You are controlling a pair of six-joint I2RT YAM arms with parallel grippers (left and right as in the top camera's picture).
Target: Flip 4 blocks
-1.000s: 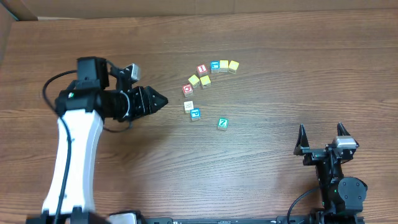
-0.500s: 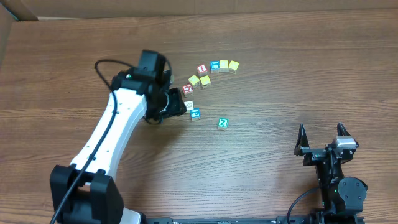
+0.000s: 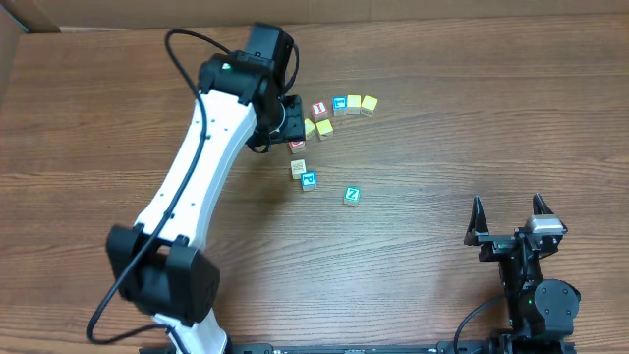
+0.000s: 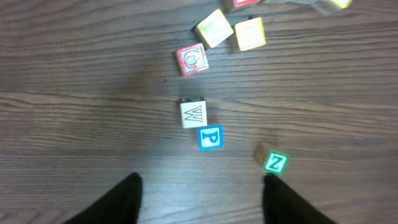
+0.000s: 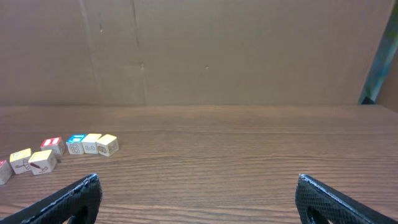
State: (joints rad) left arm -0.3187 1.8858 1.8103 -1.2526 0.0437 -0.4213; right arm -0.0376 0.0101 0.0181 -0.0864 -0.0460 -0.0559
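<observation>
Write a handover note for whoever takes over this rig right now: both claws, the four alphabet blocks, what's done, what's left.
Left claw: open, empty, hovering over the blocks.
Right claw: open, empty, far from them.
Blocks: red-faced block, pale W block, blue P block and teal Z block all lie on the table; W and P close together, Z apart.
Done: no flip can be confirmed from these views.
Left: grasp and flip each of the four; none is held yet.
</observation>
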